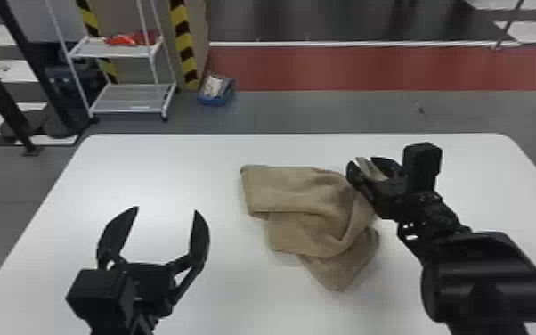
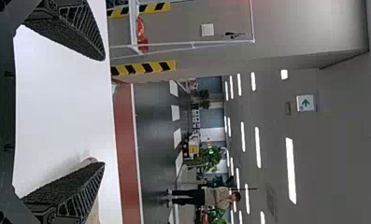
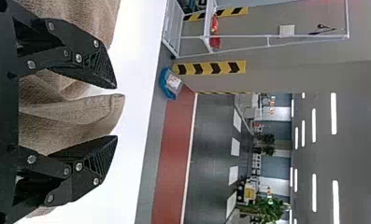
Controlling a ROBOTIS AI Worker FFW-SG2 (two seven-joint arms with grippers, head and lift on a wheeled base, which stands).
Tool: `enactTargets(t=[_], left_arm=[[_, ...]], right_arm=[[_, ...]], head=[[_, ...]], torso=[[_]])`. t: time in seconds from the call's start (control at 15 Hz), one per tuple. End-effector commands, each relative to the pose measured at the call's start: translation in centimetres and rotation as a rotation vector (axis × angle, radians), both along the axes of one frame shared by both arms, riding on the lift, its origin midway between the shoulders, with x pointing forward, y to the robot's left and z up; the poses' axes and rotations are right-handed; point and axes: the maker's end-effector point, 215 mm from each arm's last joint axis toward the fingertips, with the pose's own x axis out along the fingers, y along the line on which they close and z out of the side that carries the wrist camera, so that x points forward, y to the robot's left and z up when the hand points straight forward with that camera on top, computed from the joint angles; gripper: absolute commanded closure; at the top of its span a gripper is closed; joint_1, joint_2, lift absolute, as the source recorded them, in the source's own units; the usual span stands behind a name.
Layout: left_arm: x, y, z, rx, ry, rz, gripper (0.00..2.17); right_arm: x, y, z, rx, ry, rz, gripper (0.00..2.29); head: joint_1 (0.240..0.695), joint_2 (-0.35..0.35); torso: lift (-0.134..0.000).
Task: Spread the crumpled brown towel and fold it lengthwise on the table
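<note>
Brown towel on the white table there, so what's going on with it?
A two-armed robot is at work on the brown towel, which lies crumpled on the white table, not yet spread or folded lengthwise. Its right gripper is at the towel's right side, open, with a raised fold of cloth between the fingers but not clamped. The left gripper is open and empty, left of the towel.

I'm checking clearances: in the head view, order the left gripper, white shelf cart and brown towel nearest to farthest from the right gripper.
1. Brown towel, right of centre.
2. Left gripper, left side.
3. White shelf cart, left, beyond the table.
</note>
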Motion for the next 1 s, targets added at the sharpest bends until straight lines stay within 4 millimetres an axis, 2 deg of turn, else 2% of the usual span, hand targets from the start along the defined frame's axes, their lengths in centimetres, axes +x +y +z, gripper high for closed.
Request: enactTargets(t=[0.0, 0.13, 0.6, 0.67, 0.73, 0.93], left_arm=[[-0.2, 0.0, 0.0, 0.0, 0.0, 0.0, 0.08], [-0.4, 0.0, 0.2, 0.0, -0.004, 0.0, 0.08], [-0.5, -0.3, 0.1, -0.001, -0.002, -0.004, 0.08], [-0.4, -0.3, 0.1, 0.001, -0.002, -0.006, 0.08], [-0.4, -0.4, 0.2, 0.001, -0.005, -0.009, 0.08], [-0.4, -0.4, 0.2, 0.0, -0.002, -0.008, 0.08]], right_arm=[[-0.2, 0.0, -0.6, 0.003, 0.02, -0.002, 0.61], [-0.4, 0.1, -0.4, 0.009, 0.017, 0.004, 0.8], [-0.7, 0.5, 1.3, 0.026, -0.006, 0.008, 0.8], [-0.6, 0.5, 1.4, 0.029, -0.007, 0.009, 0.68], [-0.6, 0.5, 1.5, 0.028, -0.009, 0.009, 0.65], [-0.5, 0.5, 1.7, 0.027, -0.012, 0.01, 0.71]], head=[[0.695, 0.028], [0.695, 0.025], [0.695, 0.03], [0.695, 0.03], [0.695, 0.029], [0.695, 0.028]], torso=[[-0.125], [-0.125], [-0.125], [-0.125], [-0.125], [-0.125]])
